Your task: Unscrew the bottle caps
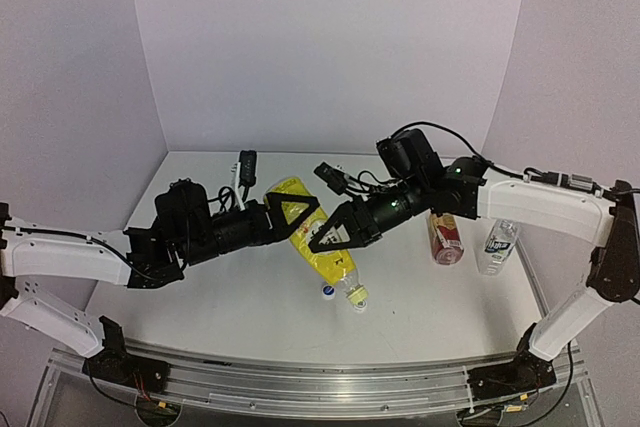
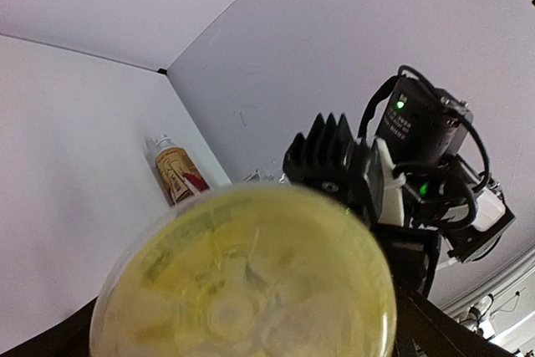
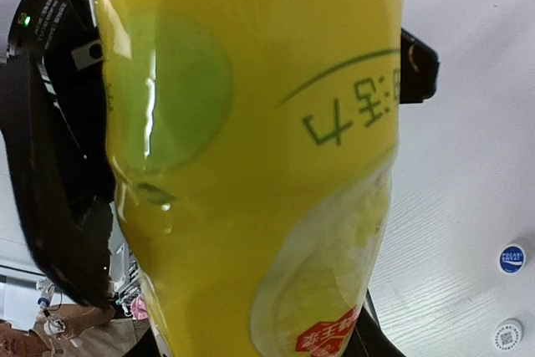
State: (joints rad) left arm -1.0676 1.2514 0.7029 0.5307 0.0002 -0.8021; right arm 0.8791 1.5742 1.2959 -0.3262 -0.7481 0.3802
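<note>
The right claw (image 1: 325,237) is drawn in narrow across the middle of the yellow bottle (image 1: 338,265) and holds it. In its own wrist view the glossy label fills nearly everything, with a shallow dent in the wall on one side. The left claw (image 1: 303,217) stands spread wide around the bottle's base end, and its camera looks straight at the ribbed, translucent bottom. I can't see its fingers pressing on the plastic, so I take it as merely flanking the bottle. The bottle hangs on a slant over the middle of the table (image 1: 250,307), base high toward the back and neck low toward the front. Whether the neck touches the table, or has a cap on it, I cannot tell from here. Two loose caps lie on the table near that low end, a blue cap (image 3: 512,258) and a white cap (image 3: 507,334). Well off to the right, the amber bottle (image 1: 446,237) and the clear bottle (image 1: 497,245) stand upright side by side. I'd guess the loose caps are theirs, which leaves the yellow one as the bottle in hand. It looks light and thin-walled, soft enough to buckle under a hard squeeze, and its shiny sleeve looks slippery. The firmer base or the shoulder seems the better place to brace it, with a small, tight pinch kept for the cap.
</note>
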